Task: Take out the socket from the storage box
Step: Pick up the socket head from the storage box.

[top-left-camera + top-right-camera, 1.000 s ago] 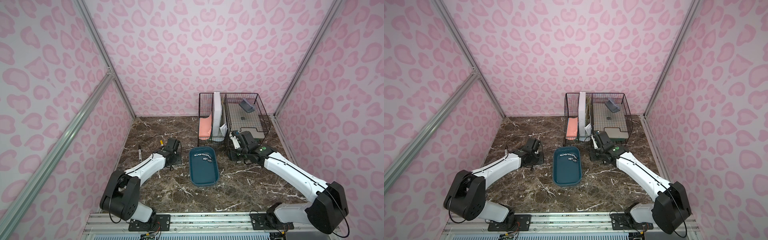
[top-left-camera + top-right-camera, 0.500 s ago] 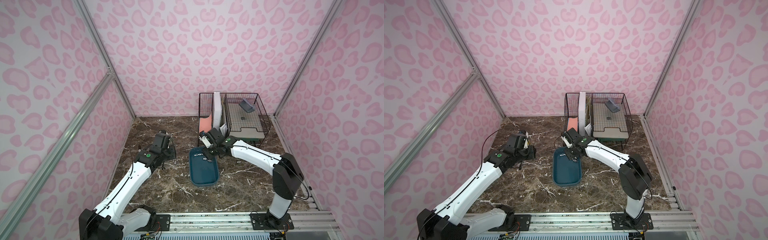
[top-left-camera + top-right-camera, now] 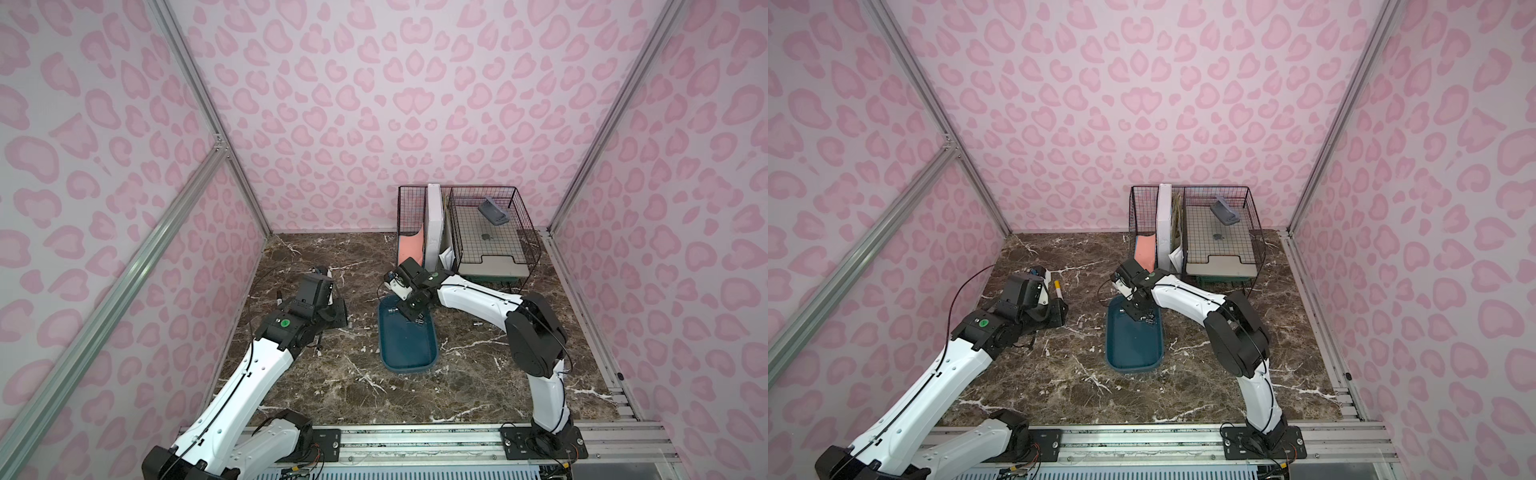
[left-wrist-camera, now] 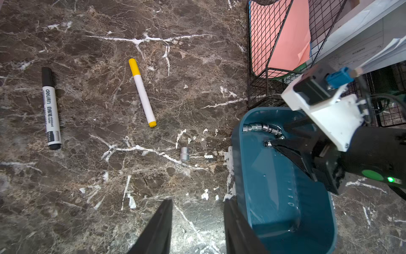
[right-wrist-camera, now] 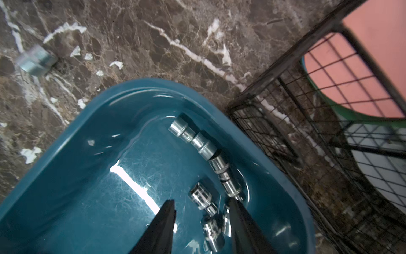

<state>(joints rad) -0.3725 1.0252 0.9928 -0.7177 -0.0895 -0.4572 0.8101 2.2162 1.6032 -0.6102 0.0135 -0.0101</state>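
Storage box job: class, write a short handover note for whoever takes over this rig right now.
Left pincer: open, empty, above the bare table beside the storage box.
Right pincer: open, inside the box's far end, tips among the sockets, none gripped yet.
Done: two sockets lie out on the table.
Left: close on a socket, lift it out, set it down outside.

Glossy plastic storage box [image 5: 66,162]; shiny metal sockets [image 5: 201,143]; seemingly polished marble tabletop [image 4: 109,187].
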